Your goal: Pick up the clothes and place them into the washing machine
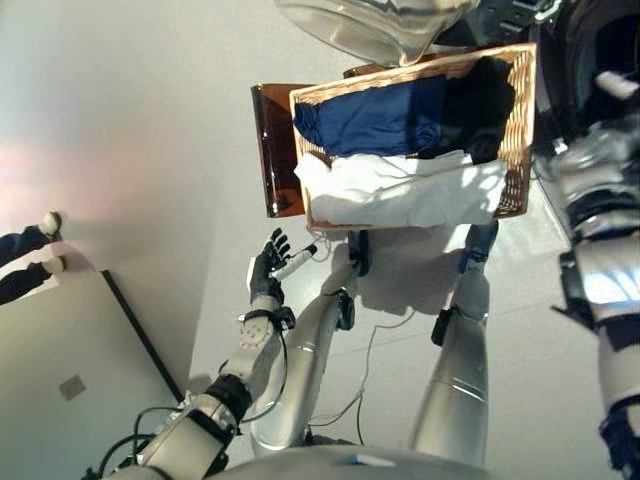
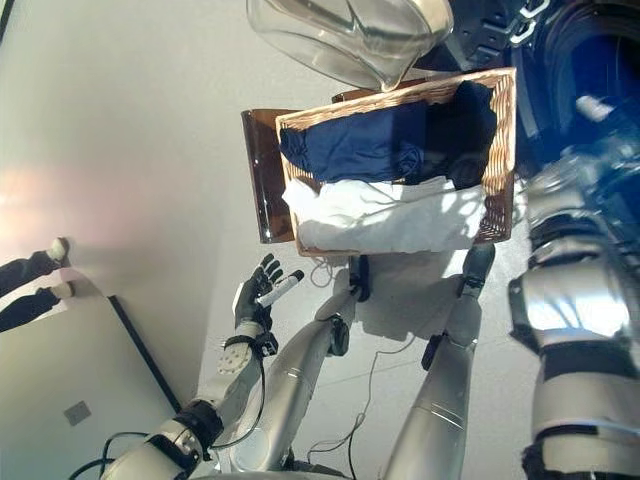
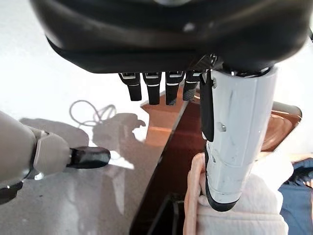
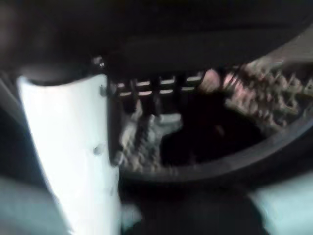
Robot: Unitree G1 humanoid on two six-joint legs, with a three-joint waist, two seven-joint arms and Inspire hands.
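Observation:
A wicker basket (image 1: 520, 130) stands on a brown stand (image 1: 272, 150) and holds a navy garment (image 1: 370, 115), a black garment (image 1: 485, 100) and a white garment (image 1: 400, 190). My left hand (image 1: 268, 262) hangs open below the basket's near corner, touching nothing; its wrist view shows straight fingers (image 3: 152, 90) over the stand (image 3: 181, 147) and the white garment (image 3: 249, 210). My right hand (image 1: 612, 88) is up at the washing machine's dark drum opening (image 1: 585, 45). In the right wrist view the drum's grey speckled wall shows just past that hand inside the drum rim (image 4: 220, 164); the grip is unclear.
The machine's glass door (image 1: 370, 25) hangs open above the basket's far side. A person's feet (image 1: 45, 225) stand at the left edge. A grey panel (image 1: 70, 370) lies on the floor at the lower left.

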